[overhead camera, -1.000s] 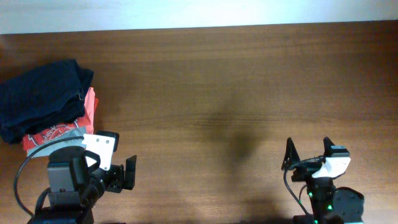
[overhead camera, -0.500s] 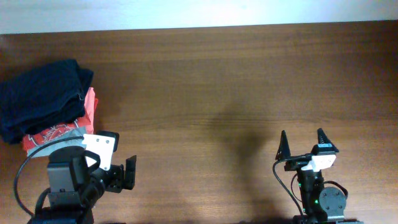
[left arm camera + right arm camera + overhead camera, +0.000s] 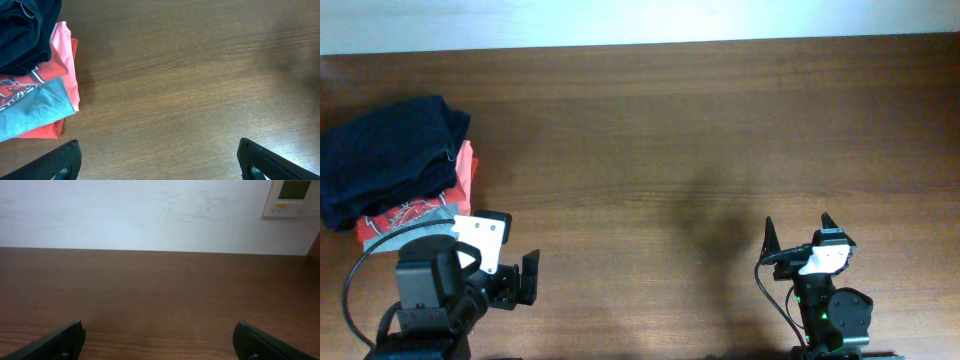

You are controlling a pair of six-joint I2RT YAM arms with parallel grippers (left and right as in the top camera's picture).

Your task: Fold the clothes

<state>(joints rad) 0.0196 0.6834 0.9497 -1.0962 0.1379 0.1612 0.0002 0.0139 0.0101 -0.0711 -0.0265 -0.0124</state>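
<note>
by the left pincer (image 3: 160,162) lie stacked clothes (image 3: 395,165) on the table (image 3: 670,120); it and the right pincer (image 3: 796,228) gape.

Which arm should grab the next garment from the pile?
Left. The clothes pile lies on the robot's left side, close beside the left tool, and shows in that wrist view. The right tool sits on the opposite side, with no clothes in its wrist view. Both tools are open and empty.
</note>
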